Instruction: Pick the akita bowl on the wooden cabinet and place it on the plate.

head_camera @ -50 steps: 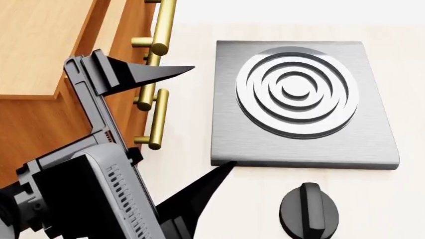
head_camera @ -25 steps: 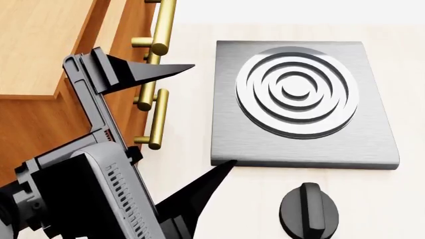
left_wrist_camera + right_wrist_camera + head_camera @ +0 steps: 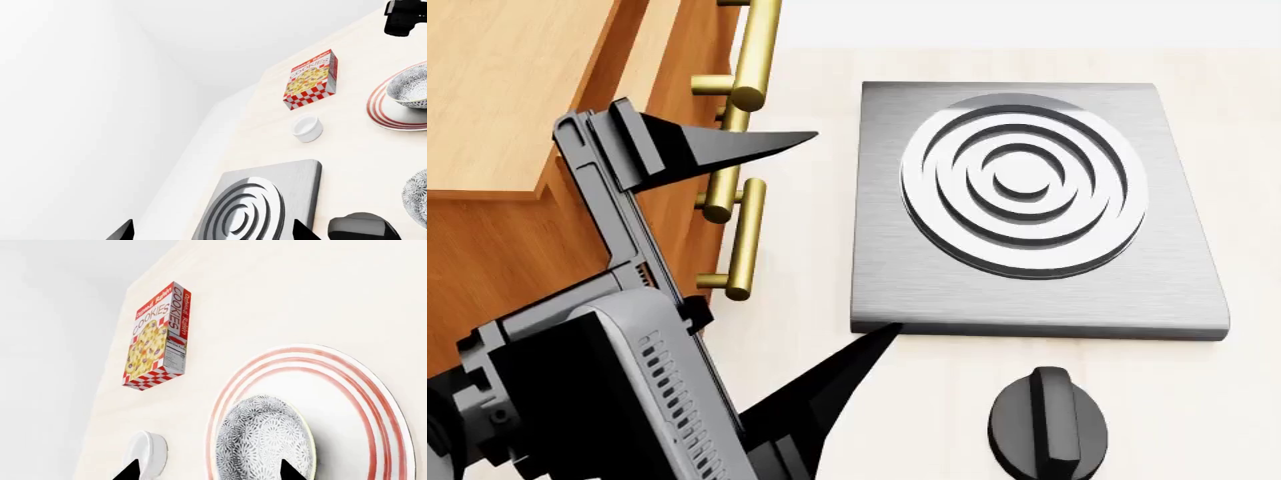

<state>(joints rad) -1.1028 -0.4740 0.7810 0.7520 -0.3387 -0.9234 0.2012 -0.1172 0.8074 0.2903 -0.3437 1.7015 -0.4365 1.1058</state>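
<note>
Orange-brown wood fills the head view's left: that's the tall wooden cabinet (image 3: 501,120) with brass-coloured bar handles (image 3: 737,240), and your left hand (image 3: 834,235) hangs just in front of it, black fingers (image 3: 741,148) spread wide apart, nothing between them. Beside it on the pale surface (image 3: 814,100) lies the brushed-metal stove plate (image 3: 1034,205), with a black knob (image 3: 1048,425) near its front edge. Your right wrist view shows the grey-patterned akita bowl (image 3: 263,440) sitting on the wide white plate with red rings (image 3: 360,405). The right hand (image 3: 207,470) shows only two dark tips, set apart, looks open, bowl beyond them and seemingly not gripped. A red-checked cookie box (image 3: 157,337) and a small white cup (image 3: 148,452) lie nearby.
</note>
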